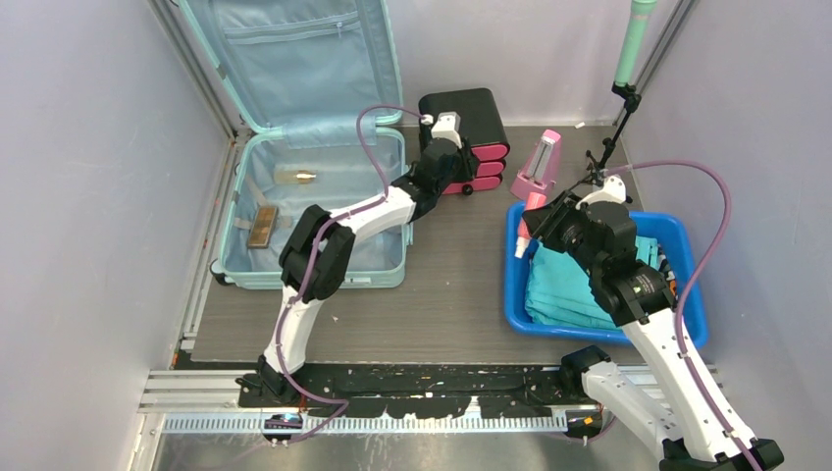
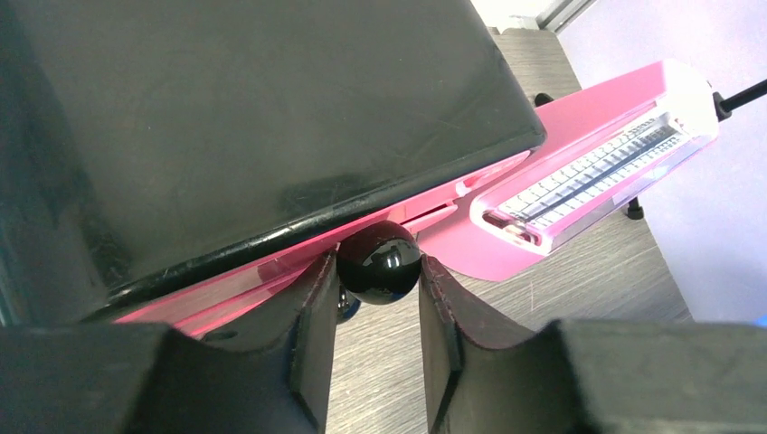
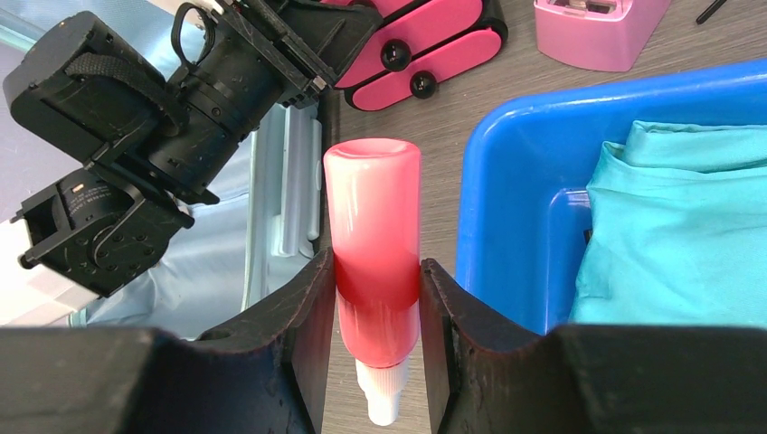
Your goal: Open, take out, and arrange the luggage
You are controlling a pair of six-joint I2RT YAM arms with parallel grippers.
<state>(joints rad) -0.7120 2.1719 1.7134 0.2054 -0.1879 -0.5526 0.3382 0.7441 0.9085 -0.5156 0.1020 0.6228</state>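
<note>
From above, you see the luggage (image 1: 294, 278) lying open at the counter's (image 1: 451, 294) back left, its lid (image 1: 294, 59) standing up; at your left wrist, the left gripper (image 2: 378, 271) has its jaws pinched on the black knob (image 2: 378, 256) of the box (image 2: 226, 117). At your right wrist, the right gripper (image 3: 375, 280) has its jaws clamped on a pink bottle (image 3: 373, 208), just beside the blue tub (image 3: 516, 208).

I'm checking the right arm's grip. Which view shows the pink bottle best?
Right wrist: the pink bottle sits close up, clamped between the jaws. Top external shows it small, by the blue tub. Left wrist misses it.
</note>
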